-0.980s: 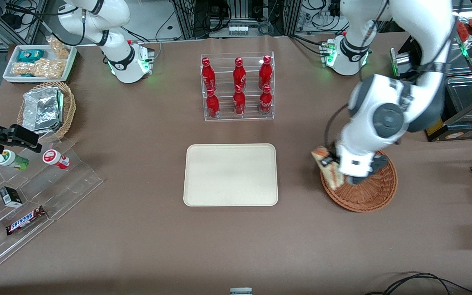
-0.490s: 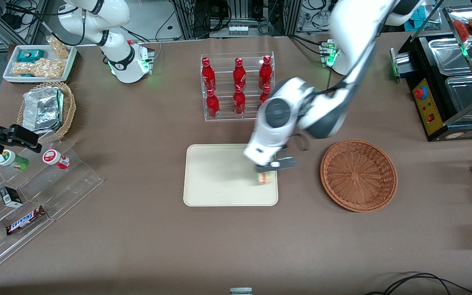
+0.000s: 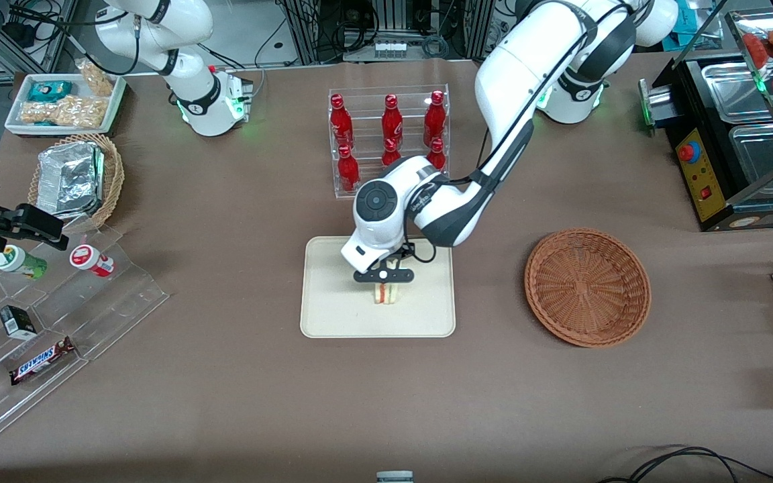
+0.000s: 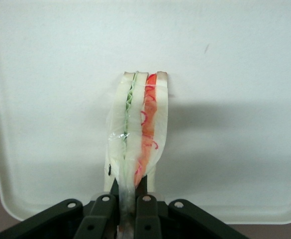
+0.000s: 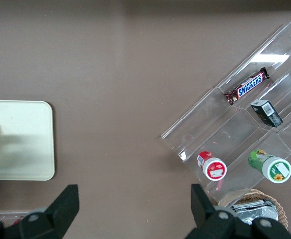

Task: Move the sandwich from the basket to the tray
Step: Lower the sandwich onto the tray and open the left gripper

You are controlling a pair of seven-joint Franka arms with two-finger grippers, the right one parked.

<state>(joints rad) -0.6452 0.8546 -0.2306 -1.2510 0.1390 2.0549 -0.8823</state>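
Hand (image 3: 384, 276) clamped on sandwich (image 4: 138, 132), tips hidden

Tool (image 3: 384, 282) lowered (fingers (image 4: 146, 209) pinched), arm bent.

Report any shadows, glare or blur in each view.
Front view: sharp, the gripper shut on the sandwich above the tray. Left wrist view: the sandwich casts a soft shadow on the tray. Right wrist view: glare streaks on the acrylic stand.

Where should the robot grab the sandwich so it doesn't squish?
Probably as the end effector grips it now: from above, fingers shut across the narrow edge of the sandwich, pressing flat bread faces. It stands on edge over the tray, so that edge is reachable.
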